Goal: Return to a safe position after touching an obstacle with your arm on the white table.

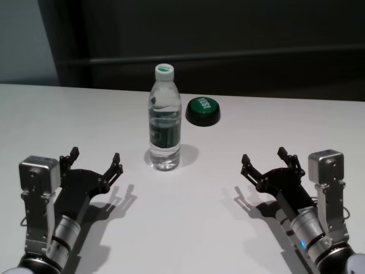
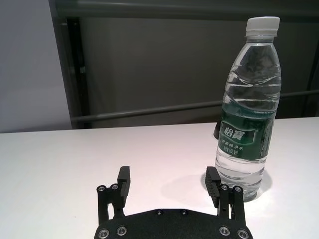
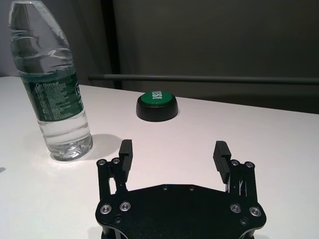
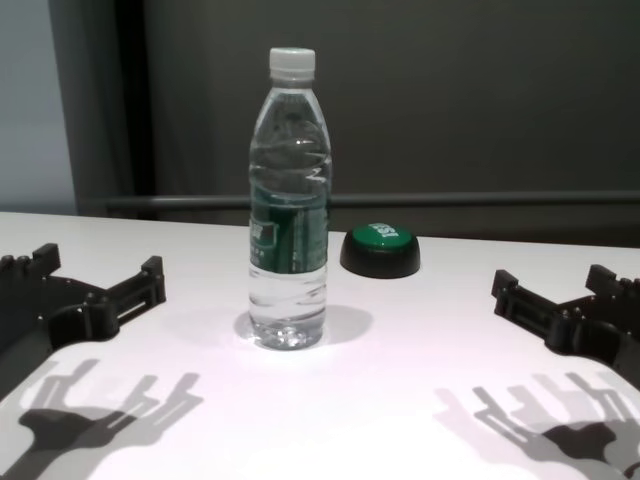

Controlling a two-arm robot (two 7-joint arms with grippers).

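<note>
The obstacle, a tall clear water bottle [image 1: 165,123] with a white cap and dark green label, stands upright on the white table [image 1: 188,228]. It also shows in the left wrist view [image 2: 246,109], the right wrist view [image 3: 52,84] and the chest view [image 4: 288,205]. My left gripper [image 1: 96,160] is open and empty, low over the table to the left of the bottle and apart from it. My right gripper [image 1: 265,159] is open and empty, to the right of the bottle and well apart.
A round green push button on a black base [image 1: 203,111] sits on the table just behind and right of the bottle. It also shows in the right wrist view [image 3: 157,105] and the chest view [image 4: 380,249]. A dark wall with a rail runs behind the table.
</note>
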